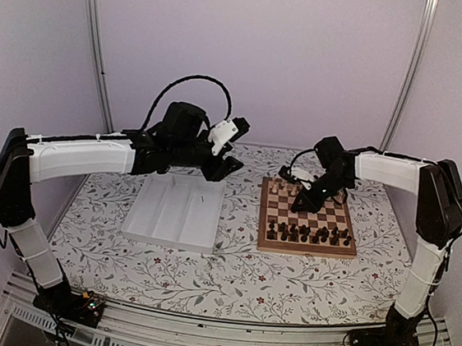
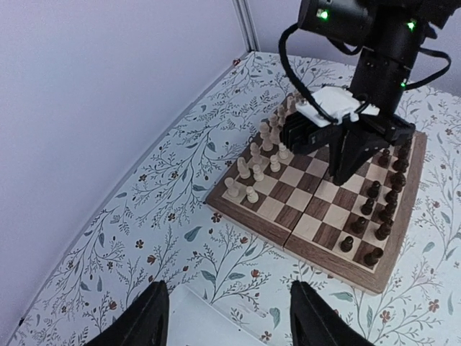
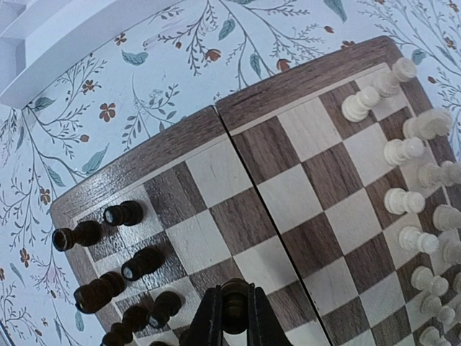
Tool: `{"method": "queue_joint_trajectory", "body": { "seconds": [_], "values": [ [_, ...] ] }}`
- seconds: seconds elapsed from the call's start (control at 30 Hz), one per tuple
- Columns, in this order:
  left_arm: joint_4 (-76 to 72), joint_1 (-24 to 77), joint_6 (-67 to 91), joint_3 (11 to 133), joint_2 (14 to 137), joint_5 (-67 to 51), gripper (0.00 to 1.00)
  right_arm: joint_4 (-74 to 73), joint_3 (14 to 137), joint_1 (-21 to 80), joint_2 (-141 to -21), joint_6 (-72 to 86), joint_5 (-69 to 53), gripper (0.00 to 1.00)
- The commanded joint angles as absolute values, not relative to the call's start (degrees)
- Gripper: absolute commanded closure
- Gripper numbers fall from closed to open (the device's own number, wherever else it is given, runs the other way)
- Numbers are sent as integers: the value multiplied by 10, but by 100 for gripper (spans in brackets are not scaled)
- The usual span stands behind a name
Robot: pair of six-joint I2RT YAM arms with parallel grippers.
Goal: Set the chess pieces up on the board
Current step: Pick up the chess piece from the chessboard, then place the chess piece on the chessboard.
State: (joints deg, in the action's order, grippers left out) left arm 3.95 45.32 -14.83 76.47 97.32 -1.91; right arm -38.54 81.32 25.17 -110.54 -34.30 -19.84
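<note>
The wooden chessboard (image 1: pixel 309 218) lies right of centre. Several dark chess pieces (image 1: pixel 312 231) stand in its near rows; they also show in the right wrist view (image 3: pixel 122 213) and the left wrist view (image 2: pixel 374 216). Pale pieces (image 3: pixel 403 148) stand along the far rows. My right gripper (image 1: pixel 302 204) hovers over the board's middle and is shut on a dark piece (image 3: pixel 235 306) held between its fingers (image 3: pixel 209 321). My left gripper (image 1: pixel 229 152) is open and empty, held high above the white tray's far end; its fingers (image 2: pixel 148 317) frame the tray's corner and some tablecloth in the left wrist view.
A white plastic tray (image 1: pixel 176 210) sits left of the board on the floral tablecloth (image 1: pixel 228 280). Walls close in at the back and both sides. The right arm (image 2: pixel 360 79) hangs above the board in the left wrist view.
</note>
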Motion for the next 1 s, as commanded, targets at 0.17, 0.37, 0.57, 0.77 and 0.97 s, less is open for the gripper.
{"method": "queue_joint_trajectory", "body": {
  "seconds": [0.17,0.37,0.57,0.77,0.97],
  "values": [
    [45,464,-156,784,977,-33,41,-426,742,204,-1005,-374,-186,94],
    [54,466,-155,789,983,-40,41,-437,718,204,-995,-388,-189,94],
    [60,467,-154,794,989,-44,41,-445,718,204,-1014,-395,-203,93],
    [64,467,-152,797,993,-52,40,-447,714,204,-1022,-400,-197,93],
    [67,467,-151,799,995,-54,40,-451,710,203,-1032,-401,-196,93]
  ]
}}
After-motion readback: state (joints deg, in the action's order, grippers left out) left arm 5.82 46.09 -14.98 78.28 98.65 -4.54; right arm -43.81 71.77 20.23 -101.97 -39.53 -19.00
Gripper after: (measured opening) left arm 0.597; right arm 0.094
